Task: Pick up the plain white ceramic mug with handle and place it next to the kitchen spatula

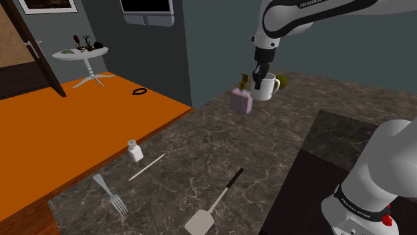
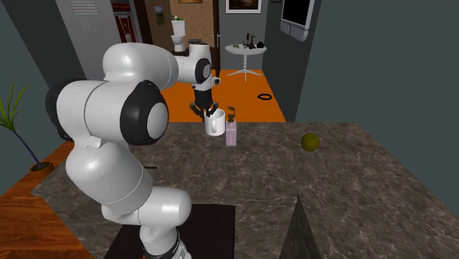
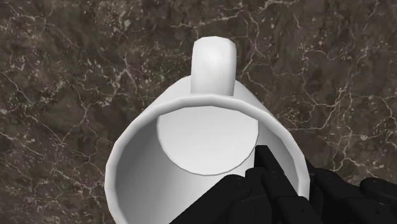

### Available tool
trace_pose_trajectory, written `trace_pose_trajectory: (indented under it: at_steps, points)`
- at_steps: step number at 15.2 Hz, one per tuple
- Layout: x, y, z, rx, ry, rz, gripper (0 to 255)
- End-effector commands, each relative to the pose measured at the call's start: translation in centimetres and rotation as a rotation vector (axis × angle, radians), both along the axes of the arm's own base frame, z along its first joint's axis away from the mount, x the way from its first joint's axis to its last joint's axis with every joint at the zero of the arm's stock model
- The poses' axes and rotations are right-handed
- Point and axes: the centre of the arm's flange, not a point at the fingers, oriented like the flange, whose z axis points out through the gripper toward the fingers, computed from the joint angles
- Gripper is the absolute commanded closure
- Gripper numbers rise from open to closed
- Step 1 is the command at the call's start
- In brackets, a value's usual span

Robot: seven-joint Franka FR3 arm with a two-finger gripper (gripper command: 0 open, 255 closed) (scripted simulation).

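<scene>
One wall of the white mug [image 1: 268,88] is pinched in my gripper [image 1: 258,76], opposite its handle, at the bench's [image 1: 267,150] far end by a pink bottle [image 1: 241,100]; the spatula [image 1: 212,205] lies well apart toward the shoulder view's bottom, handle aimed roughly mugward.

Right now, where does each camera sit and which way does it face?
Shoulder view: beside the stand, looking over the dark marbled counter; white arm shows.
Second exterior view: behind the arm, facing the orange floor; arm shows.
Wrist view: on the hand, looking into the plain white handled mug; black gripper shows.
All share the mug.
</scene>
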Motion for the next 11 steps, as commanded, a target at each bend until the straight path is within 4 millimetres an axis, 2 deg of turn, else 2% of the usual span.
trace_pose_trajectory:
  at_steps: [1,11]
  points:
    - [-0.1,2.8,0.0,0.0,-0.001,-0.001,255]
    - [0.6,16.0,0.0,0.0,-0.001,-0.001,255]
